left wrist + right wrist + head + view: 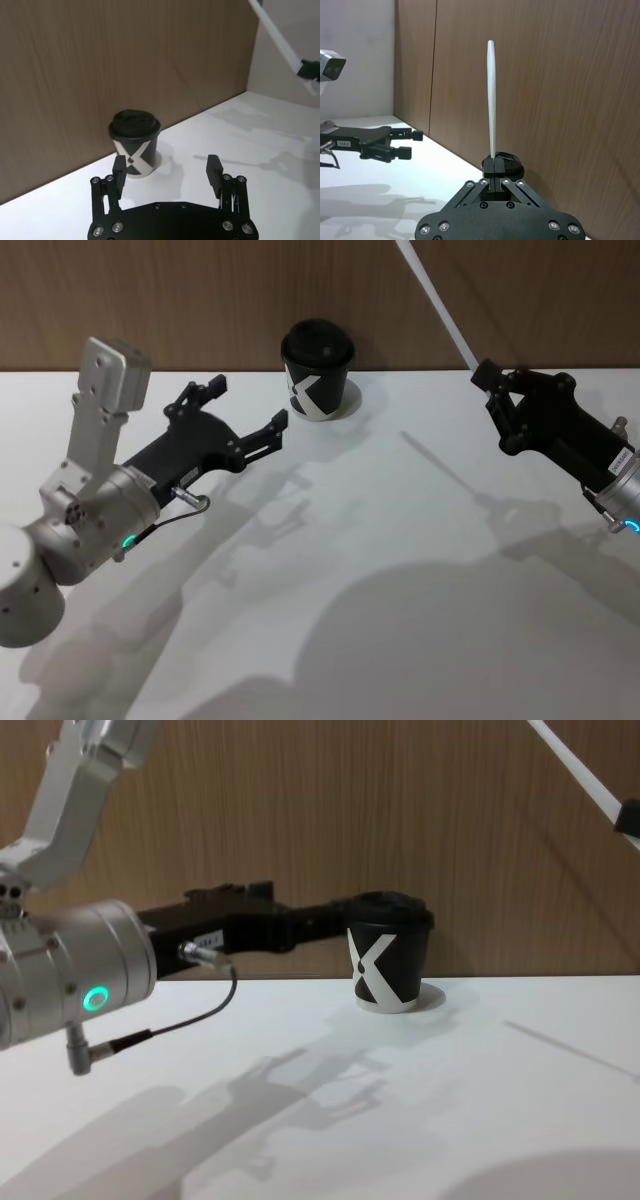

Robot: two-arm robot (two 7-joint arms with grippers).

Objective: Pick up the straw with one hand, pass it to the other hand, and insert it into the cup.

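Note:
The white straw [438, 302] is held up in the air at the right, slanting up and to the left, with my right gripper [487, 375] shut on its lower end. In the right wrist view the straw [491, 100] rises straight from the shut gripper [493, 162]. The black cup [318, 370] with its white X and domed lid stands at the back of the table against the wall. My left gripper [248, 403] hovers open just left of the cup, empty. From the left wrist, the cup [135, 145] sits beyond the open left gripper [167, 167], and the straw [277, 37] shows far off.
A wood-panelled wall [200, 290] runs right behind the cup. The white table [400, 590] stretches bare between the two arms. In the chest view the silver left arm [90, 980] with a green ring looms large at the left.

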